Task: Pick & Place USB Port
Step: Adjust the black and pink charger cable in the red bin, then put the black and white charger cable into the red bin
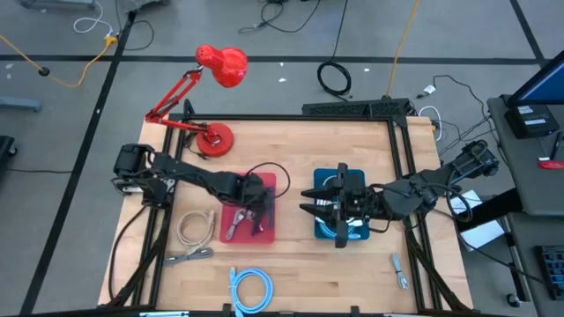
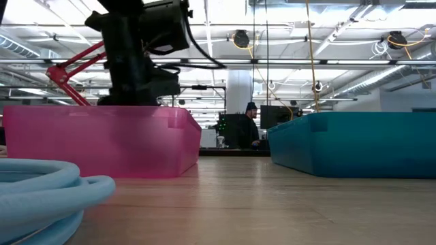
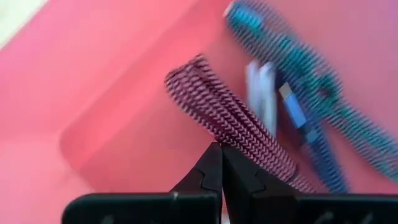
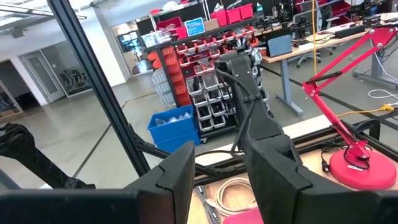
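Note:
My left gripper [image 3: 221, 163] is shut and points down into the pink bin [image 1: 269, 180], also seen in the low view [image 2: 102, 139]. Above the bin's floor, held in its fingertips, is a red-and-black braided cable [image 3: 214, 102]. A blue braided cable [image 3: 311, 93] with a white plug [image 3: 261, 87] lies farther off. I cannot pick out a USB port among these blurred things. My right gripper [image 4: 217, 180] is open with nothing between its fingers. It hangs level above the blue bin [image 1: 324, 176], pointing toward the table's left. My left gripper moves with its fingertips shut on the red-and-black cable [image 3: 249, 140], coming from above. The cable is held between the fingertips and moves with them.
A red desk lamp [image 1: 216, 66] stands at the far left, its base [image 1: 214, 139] on the table. A beige cable coil [image 1: 196, 227] lies left of the pink bin and a light blue coil [image 1: 251, 286] near the front edge. A small bundled light blue-grey cable lies at the front right.

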`<state>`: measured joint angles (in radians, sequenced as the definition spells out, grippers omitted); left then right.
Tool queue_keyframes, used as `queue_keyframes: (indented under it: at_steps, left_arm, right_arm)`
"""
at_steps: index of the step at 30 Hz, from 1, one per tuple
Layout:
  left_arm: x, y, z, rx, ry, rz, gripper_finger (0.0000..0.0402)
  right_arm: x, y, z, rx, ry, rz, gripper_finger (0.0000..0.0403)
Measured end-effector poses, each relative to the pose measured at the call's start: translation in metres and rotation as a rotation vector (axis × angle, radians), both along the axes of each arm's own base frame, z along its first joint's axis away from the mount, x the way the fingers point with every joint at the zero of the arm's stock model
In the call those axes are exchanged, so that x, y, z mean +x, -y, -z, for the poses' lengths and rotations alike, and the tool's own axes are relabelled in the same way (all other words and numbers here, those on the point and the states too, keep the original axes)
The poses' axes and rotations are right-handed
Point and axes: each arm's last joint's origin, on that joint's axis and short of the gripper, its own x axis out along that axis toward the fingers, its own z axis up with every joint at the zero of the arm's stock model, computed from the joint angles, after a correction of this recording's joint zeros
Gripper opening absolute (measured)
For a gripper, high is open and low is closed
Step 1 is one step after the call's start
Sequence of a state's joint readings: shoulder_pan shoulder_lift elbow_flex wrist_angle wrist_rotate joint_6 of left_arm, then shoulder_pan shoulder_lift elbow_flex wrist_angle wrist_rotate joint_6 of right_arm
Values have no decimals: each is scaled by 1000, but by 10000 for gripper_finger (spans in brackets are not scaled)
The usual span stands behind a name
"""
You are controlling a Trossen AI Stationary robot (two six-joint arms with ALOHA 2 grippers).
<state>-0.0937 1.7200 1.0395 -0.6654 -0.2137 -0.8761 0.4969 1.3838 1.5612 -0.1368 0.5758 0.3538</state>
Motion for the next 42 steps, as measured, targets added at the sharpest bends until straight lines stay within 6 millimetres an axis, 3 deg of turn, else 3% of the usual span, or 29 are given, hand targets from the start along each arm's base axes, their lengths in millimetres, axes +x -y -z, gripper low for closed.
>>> queue_keyframes:
  at_steps: [9,17,22,28,31,34,37,42]
  left_arm:
    - [26,-7,-29,40,145,72,1]
    - [17,2,-33,11,30,80,0]
    - [-7,32,-36,35,-113,106,0]
    - [-34,72,-81,55,108,166,0]
    - [-59,93,-101,38,190,194,0]
    - [-88,113,-108,23,233,193,0]
    - [-116,132,-95,-21,196,228,2]
    - [-155,148,-48,-150,-13,224,2]
  right_arm:
    - [0,0,0,3,2,0,132]
    - [0,0,0,14,3,0,132]
    - [0,0,0,12,1,0,132]
    - [0,0,0,10,-2,1,132]
    - [0,0,0,1,-4,4,132]
    - [0,0,0,-1,-4,3,132]
    - [0,0,1,-2,-6,3,132]
    - [0,0,1,-3,-7,3,132]
